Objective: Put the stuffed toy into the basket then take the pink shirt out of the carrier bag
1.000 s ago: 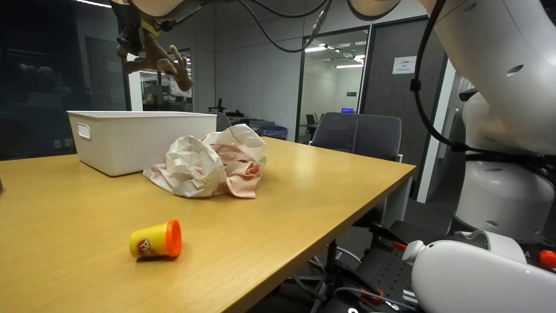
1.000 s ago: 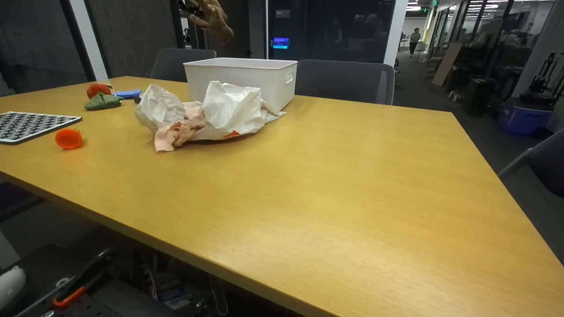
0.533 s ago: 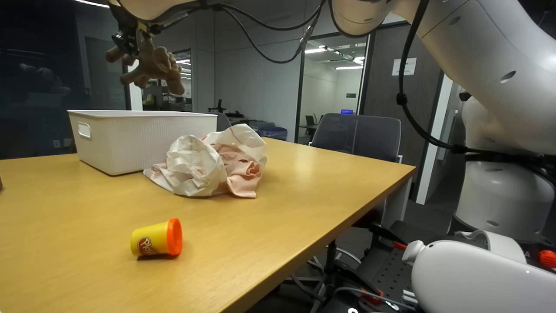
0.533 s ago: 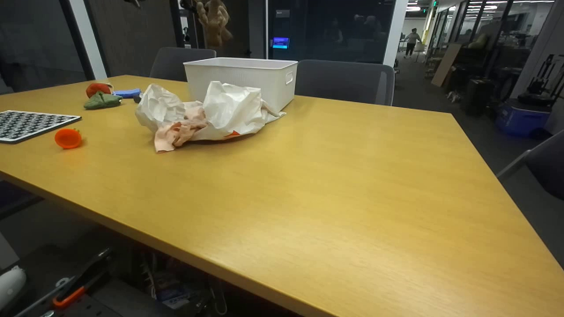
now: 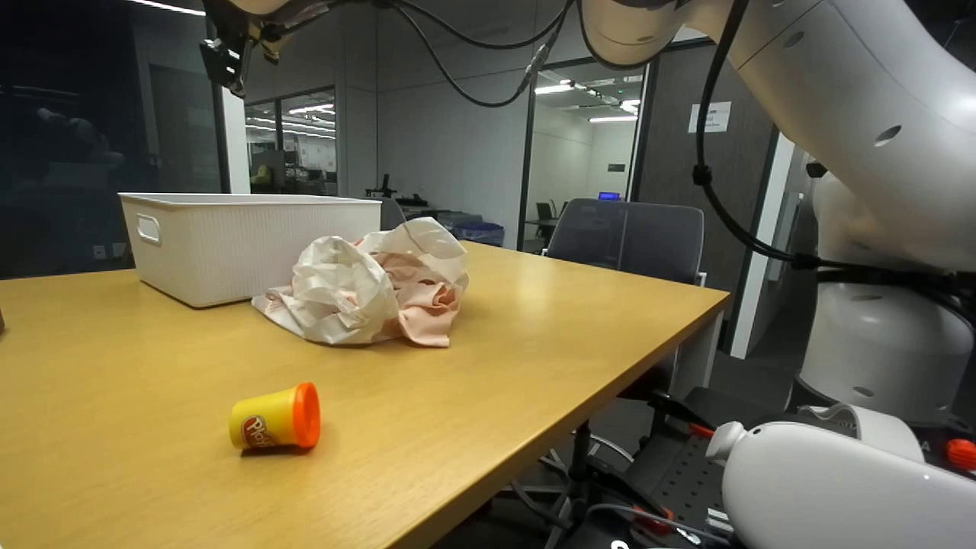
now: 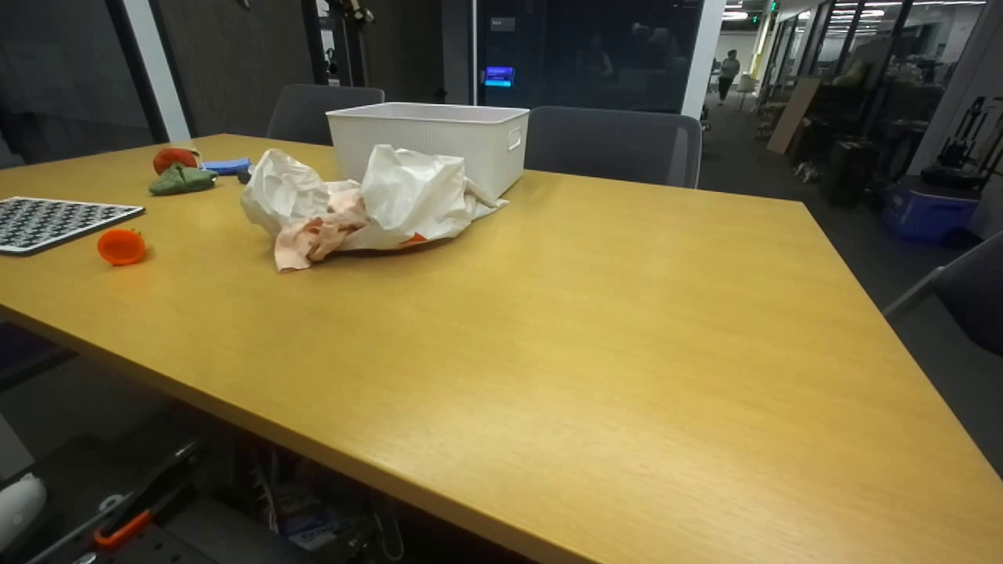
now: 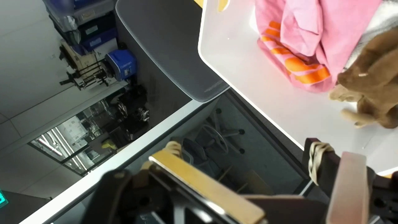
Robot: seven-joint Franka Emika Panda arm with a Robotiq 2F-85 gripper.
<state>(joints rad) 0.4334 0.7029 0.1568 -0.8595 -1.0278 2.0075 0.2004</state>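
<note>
My gripper point(image 7: 245, 146) stands open in the wrist view, with nothing between its fingers. In an exterior view the gripper point(image 5: 250, 72) is high above the white basket point(image 5: 259, 248). Inside the basket, at the right of the wrist view, lies the brown stuffed toy point(image 7: 374, 77), partly cut off by the frame edge. The basket walls hide it from both exterior views. Beside the basket on the table rests the crumpled white carrier bag point(image 5: 343, 293). A pale pink shirt point(image 5: 428, 305) spills from the bag; in an exterior view this shirt point(image 6: 317, 235) hangs out onto the tabletop.
A pink and orange cloth point(image 7: 304, 40) also lies in the basket. A yellow tub point(image 5: 267, 421) with an orange lid lies on its side nearer the table edge. A patterned board point(image 6: 63, 223), a green item point(image 6: 182, 180) and a red item point(image 6: 174, 160) sit on the table. Chairs point(image 6: 611, 145) stand around it.
The stuffed toy hung from the gripper above the basket in both earlier moments. The gripper has opened and the toy has dropped into the basket. The bag and shirt have not moved.
</note>
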